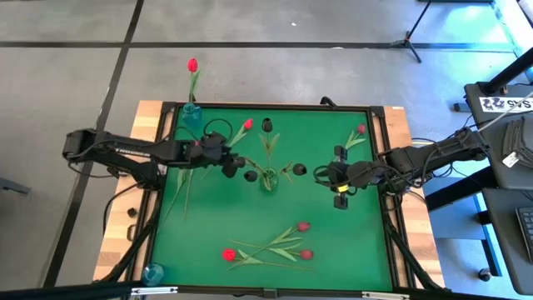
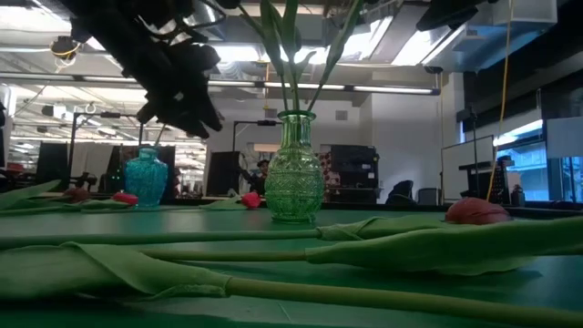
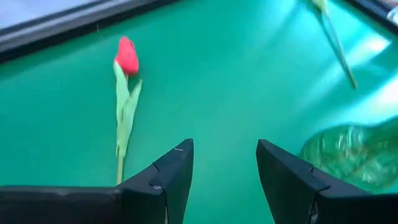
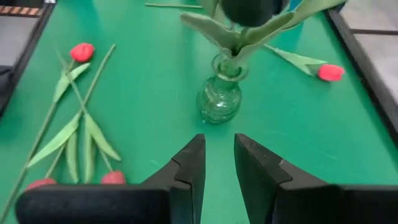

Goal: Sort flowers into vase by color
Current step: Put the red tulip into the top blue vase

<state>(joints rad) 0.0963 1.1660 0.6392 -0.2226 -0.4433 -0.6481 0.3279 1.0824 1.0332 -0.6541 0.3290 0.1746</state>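
The flowers (image 1: 268, 247) look light and bendy, so I think I should pinch a thin stem, not the soft head. Three red ones lie together at the near side of the bench (image 1: 366, 242). The clear vase (image 1: 268, 179) in the middle holds dark flowers (a blue vase (image 1: 191, 112) holds one red). My left hand (image 3: 224, 177) and right hand (image 4: 219, 168) are both open and hold nothing.

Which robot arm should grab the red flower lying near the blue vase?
Probably the left. Its open gripper hovers beside that red tulip; the right gripper waits beyond the green vase.
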